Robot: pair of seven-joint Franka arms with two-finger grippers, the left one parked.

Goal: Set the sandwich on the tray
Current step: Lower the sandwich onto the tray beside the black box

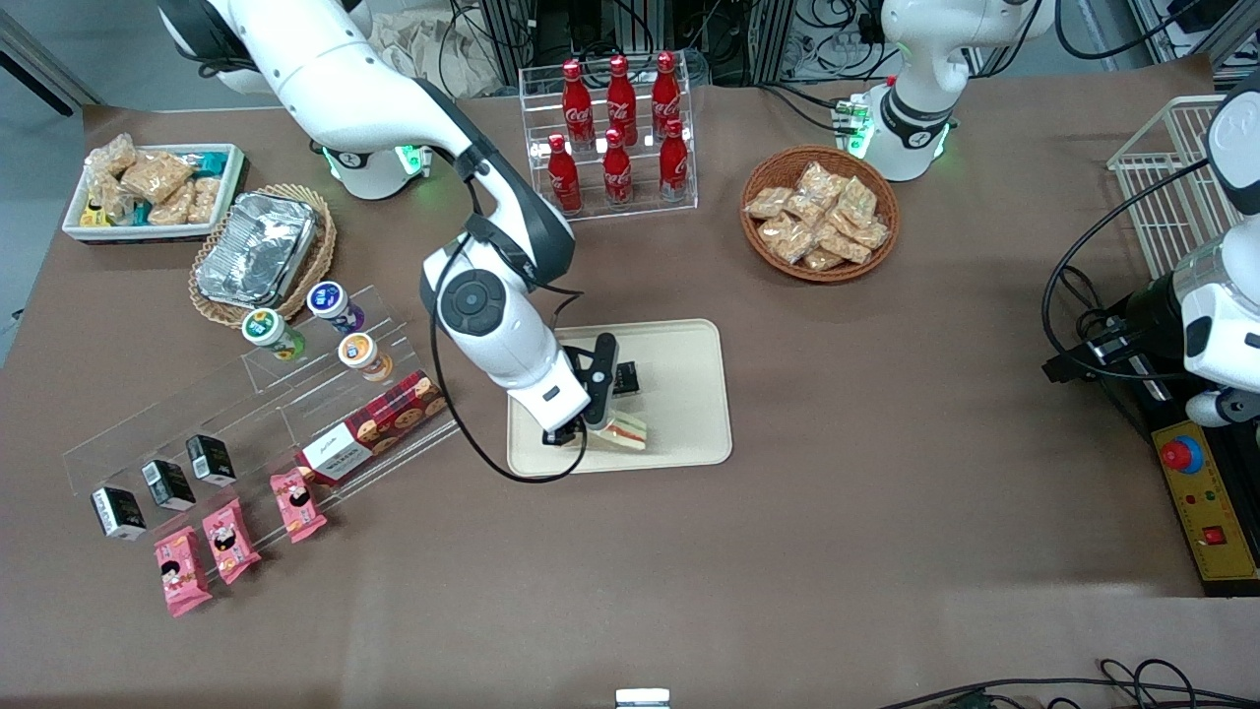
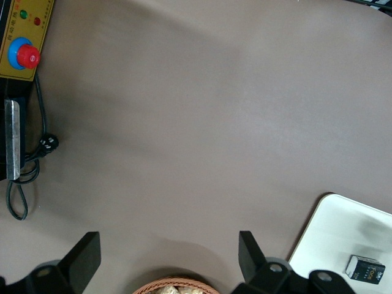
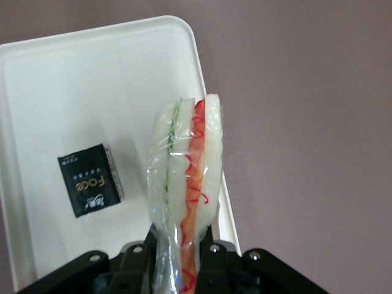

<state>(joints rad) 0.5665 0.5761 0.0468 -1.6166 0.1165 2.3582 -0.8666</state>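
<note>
The sandwich (image 1: 622, 431) is a clear-wrapped wedge of white bread with red and green filling. My right gripper (image 1: 591, 423) is shut on it, over the part of the cream-beige tray (image 1: 689, 414) nearest the front camera. In the right wrist view the sandwich (image 3: 187, 177) is pinched on its wrapped edge between the fingers (image 3: 211, 245) of the gripper (image 3: 179, 245), and it hangs over the tray (image 3: 73, 92) near its rim. I cannot tell whether it touches the tray.
A small black packet (image 1: 626, 377) lies on the tray, also in the right wrist view (image 3: 90, 179). A clear rack of cola bottles (image 1: 615, 133) and a basket of snack bags (image 1: 819, 212) stand farther back. A clear stand with cups (image 1: 325, 325) lies toward the working arm's end.
</note>
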